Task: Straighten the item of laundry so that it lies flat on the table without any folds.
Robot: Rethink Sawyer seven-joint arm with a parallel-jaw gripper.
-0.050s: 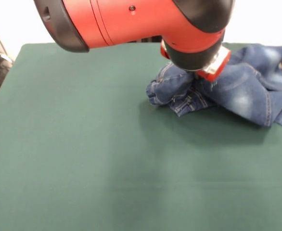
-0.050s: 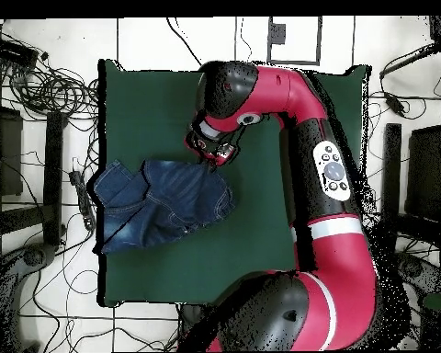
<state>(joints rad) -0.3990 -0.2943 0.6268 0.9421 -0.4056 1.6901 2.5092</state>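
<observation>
Crumpled jeans (image 1: 237, 86) lie bunched at the upper right of the front view, partly overhanging the edge of the green table (image 1: 83, 159). The gripper (image 1: 197, 73) presses into the folds; it is nearly closed.

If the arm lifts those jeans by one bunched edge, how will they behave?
The jeans would probably hang limp, since they already lie crumpled in soft folds. They look light, being small beside the table. One part overhangs the table's edge in the overhead view, so a tug may drag rather than flatten them.
</observation>
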